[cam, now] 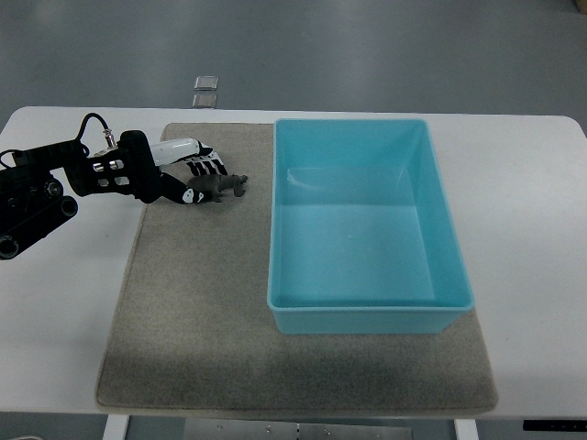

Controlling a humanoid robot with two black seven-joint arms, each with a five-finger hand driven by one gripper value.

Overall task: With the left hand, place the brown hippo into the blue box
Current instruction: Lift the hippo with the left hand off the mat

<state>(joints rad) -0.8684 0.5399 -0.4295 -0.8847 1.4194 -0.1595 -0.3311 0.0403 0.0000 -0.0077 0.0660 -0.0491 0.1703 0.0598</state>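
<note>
The left hand (179, 174) comes in from the left edge and sits on the far left part of the mat (202, 321). Its fingers (188, 196) are closed around the hippo (222, 187), which pokes out to the right of them. I cannot tell if the hippo is lifted or rests on the mat. It is just beside the left wall of the box (367, 316), but not over it yet. The right hand is not visible.

The step in hand seems to be the carry to the box. To do it well, the hand should first rise enough that the hippo passes above the box rim, because the wall is tall and very near. Then it should move to the right until the hippo is clearly over the floor of the box, not over the edge. Only there should the fingers open. The hold looks to be on one end of the toy only, so a slow, steady move is safer; a quick swing could let it slip out.

The box is open at the top and stands on the right half of the mat, which lies on the white bench (541, 229). Nothing is inside it; I see only the bare blue floor.
</note>
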